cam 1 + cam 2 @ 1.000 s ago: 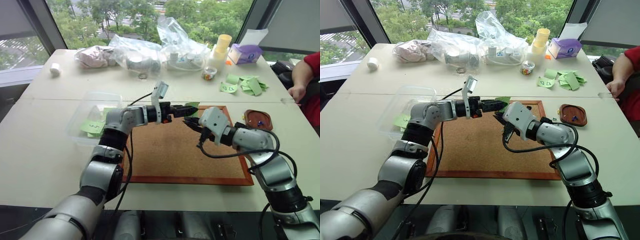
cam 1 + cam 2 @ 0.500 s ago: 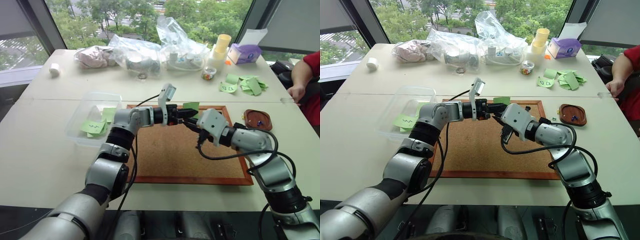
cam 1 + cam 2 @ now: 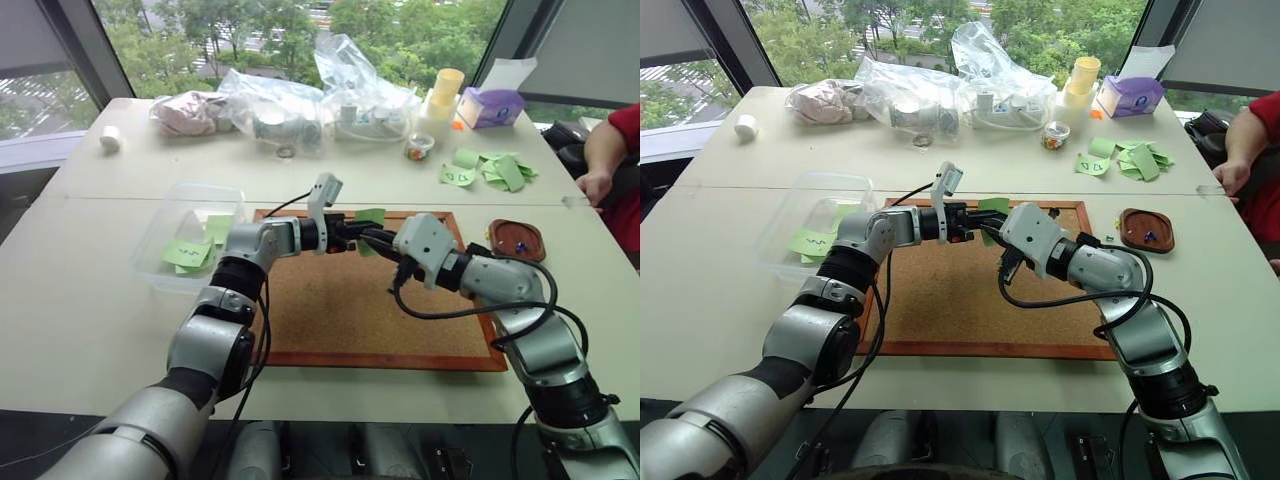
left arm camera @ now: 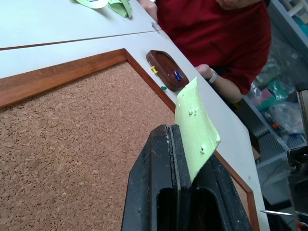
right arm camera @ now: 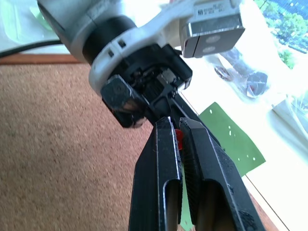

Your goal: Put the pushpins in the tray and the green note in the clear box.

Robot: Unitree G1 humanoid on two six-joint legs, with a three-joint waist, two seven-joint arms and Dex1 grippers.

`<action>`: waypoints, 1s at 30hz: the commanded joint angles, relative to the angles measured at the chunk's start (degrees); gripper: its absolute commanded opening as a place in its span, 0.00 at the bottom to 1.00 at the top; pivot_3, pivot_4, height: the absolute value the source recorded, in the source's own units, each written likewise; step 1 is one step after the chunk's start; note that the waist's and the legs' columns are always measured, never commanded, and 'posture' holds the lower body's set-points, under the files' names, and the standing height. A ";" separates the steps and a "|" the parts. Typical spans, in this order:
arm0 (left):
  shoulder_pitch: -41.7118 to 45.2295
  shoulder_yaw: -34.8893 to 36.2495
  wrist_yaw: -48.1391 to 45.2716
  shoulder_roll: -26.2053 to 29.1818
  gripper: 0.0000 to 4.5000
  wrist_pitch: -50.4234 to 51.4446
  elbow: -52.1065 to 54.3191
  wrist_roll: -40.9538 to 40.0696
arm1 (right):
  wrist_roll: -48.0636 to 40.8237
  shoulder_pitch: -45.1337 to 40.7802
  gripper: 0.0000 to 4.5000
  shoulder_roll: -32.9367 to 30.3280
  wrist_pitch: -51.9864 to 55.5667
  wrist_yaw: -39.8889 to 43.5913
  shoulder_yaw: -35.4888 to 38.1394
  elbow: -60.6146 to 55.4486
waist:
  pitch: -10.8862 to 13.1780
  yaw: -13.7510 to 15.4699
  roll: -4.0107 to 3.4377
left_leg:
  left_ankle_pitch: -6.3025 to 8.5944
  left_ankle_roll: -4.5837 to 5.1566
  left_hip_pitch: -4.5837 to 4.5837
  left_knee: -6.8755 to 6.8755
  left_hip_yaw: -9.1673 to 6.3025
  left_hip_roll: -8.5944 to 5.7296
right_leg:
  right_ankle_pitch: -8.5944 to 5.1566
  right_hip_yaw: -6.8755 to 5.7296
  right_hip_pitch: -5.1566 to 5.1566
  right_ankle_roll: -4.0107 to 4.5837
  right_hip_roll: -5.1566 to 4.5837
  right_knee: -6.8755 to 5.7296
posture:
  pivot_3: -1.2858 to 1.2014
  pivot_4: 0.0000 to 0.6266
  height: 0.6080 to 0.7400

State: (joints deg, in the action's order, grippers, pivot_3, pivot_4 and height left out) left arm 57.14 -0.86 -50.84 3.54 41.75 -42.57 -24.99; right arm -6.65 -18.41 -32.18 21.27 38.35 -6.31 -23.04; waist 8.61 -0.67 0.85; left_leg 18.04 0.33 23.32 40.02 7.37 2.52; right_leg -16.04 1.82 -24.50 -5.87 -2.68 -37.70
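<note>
The green note stands up from the far edge of the cork board, and my left gripper is shut on its edge. My right gripper meets it tip to tip, shut on a red pushpin. The two grippers touch over the board. The tray sits right of the board, with a blue pushpin in it and a yellow one outside, against its edge. The clear box stands left of the board and holds green slips.
A bunch of green slips lies at the back right. Clear plastic bags, stacked cups and a purple tissue box line the far side. A person in a red sleeve sits at the right edge.
My left gripper, open beside the green note a second ago, has shut on it. The right gripper stays shut in the same spot.
</note>
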 commanded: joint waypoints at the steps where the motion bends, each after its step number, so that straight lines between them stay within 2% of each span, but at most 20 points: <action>1: -0.93 -1.50 -0.65 1.12 0.01 -4.60 3.86 2.69 | -6.27 0.02 0.00 4.10 4.62 -4.83 7.65 -3.38 | 0.00 -0.02 0.00 | 0.00 0.00 0.00 0.00 0.00 0.00 | 0.00 0.00 0.00 0.00 0.00 0.00 | 0.52 0.24 0.96; 4: -3.50 -6.67 -2.00 3.23 0.01 -12.03 10.33 7.96 | -12.13 -2.06 0.00 8.43 11.40 -12.62 18.66 -1.72 | 0.01 0.00 -0.01 | -0.01 -0.02 -0.01 0.00 0.00 0.07 | 0.00 -0.01 0.00 0.00 0.00 -0.02 | 0.52 0.24 0.96; 8: -5.38 -11.35 -3.20 7.30 0.01 -18.47 21.64 12.99 | -12.73 -5.09 0.00 8.80 18.03 -23.29 30.08 2.68 | 0.01 0.12 -0.01 | -0.02 -0.03 0.02 0.00 0.03 0.16 | 0.01 -0.03 -0.01 0.01 -0.08 -0.04 | 0.52 0.24 0.96; 10: -6.05 -12.58 -3.53 8.71 0.01 -19.66 26.27 13.95 | -12.93 -6.34 0.00 8.36 21.00 -26.94 33.44 4.86 | 0.01 0.15 -0.02 | -0.02 -0.03 0.02 -0.02 0.03 0.16 | 0.00 -0.03 -0.01 0.01 -0.09 -0.03 | 0.52 0.24 0.96; 16: -7.10 -12.76 -2.96 9.58 0.01 -15.19 35.96 12.29 | -7.40 -7.50 0.00 3.20 25.50 -33.38 34.50 19.12 | -0.01 -0.13 -0.11 | -0.01 -0.02 0.01 -0.02 0.10 0.12 | 0.00 -0.02 -0.01 0.01 -0.06 -0.02 | 0.52 0.24 0.96; 22: -9.50 -9.64 -1.15 8.12 0.01 -8.55 38.22 7.70 | -6.10 -11.78 0.00 0.66 18.92 -32.35 33.32 34.63 | -0.03 -0.59 -0.32 | -0.02 -0.02 -0.04 -0.02 0.09 0.09 | 0.01 0.04 -0.01 0.00 0.02 -0.03 | 0.52 0.24 0.96; 30: -12.15 -9.89 1.08 9.56 0.01 -6.16 41.39 6.77 | -7.85 -16.56 0.00 0.84 18.59 -32.40 34.16 44.01 | -0.03 -0.27 -0.35 | -0.04 -0.06 -0.04 -0.02 0.08 0.20 | 0.01 0.05 -0.02 -0.01 0.02 -0.08 | 0.52 0.24 0.96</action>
State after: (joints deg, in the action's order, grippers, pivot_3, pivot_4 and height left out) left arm 44.58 -11.93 -50.22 13.14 35.63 -3.99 -17.00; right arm -13.83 -33.66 -30.59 40.62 6.12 26.87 21.15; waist 8.58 -0.94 0.50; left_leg 18.00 0.27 23.28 40.00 7.45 2.72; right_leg -16.03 1.86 -24.52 -5.88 -2.68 -37.78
